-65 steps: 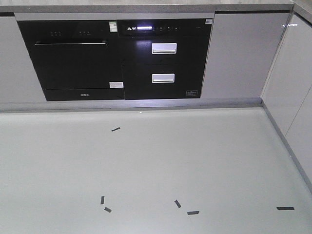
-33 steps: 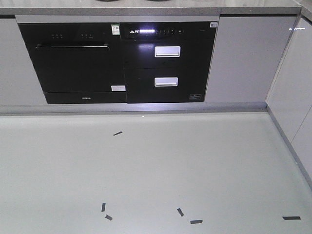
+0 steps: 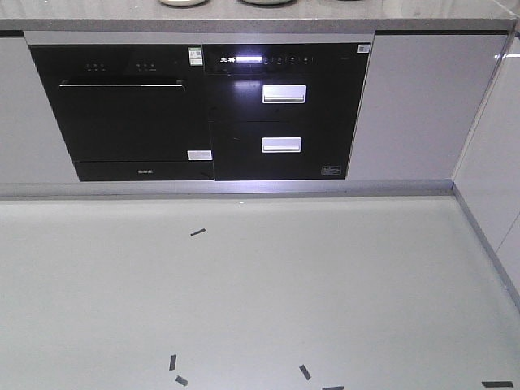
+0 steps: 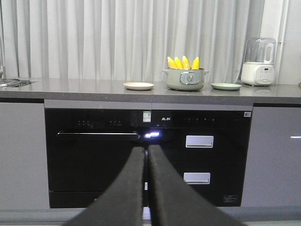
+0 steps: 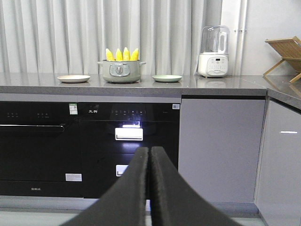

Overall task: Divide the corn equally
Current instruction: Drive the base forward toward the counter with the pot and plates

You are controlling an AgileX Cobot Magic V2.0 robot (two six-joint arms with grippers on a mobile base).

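Several yellow corn (image 4: pixel 184 62) cobs stand upright, tips up, in a grey-green pot (image 4: pixel 185 79) on the far countertop; the right wrist view shows the same corn (image 5: pixel 122 54) in the pot (image 5: pixel 121 71). A cream plate (image 4: pixel 138 86) lies left of the pot and a green plate (image 4: pixel 225 86) right of it. My left gripper (image 4: pixel 146 151) is shut with nothing in it, far from the counter and below its level. My right gripper (image 5: pixel 149 151) is shut and empty too. In the front view only plate rims (image 3: pixel 182 2) and the pot's base show at the top edge.
Black built-in appliances (image 3: pixel 199 110) with silver drawer handles fill the cabinet front under the grey countertop (image 4: pixel 150 92). A white blender (image 5: pixel 214 52) stands at the right, a wooden rack (image 5: pixel 284 52) beyond it. Side cabinets (image 3: pixel 496 162) close the right. Tape marks (image 3: pixel 197 232) dot the floor.
The front view has advanced toward the cabinets: the appliances look larger and lower in frame, the floor tape marks slid down, and plate rims now show at the top edge.
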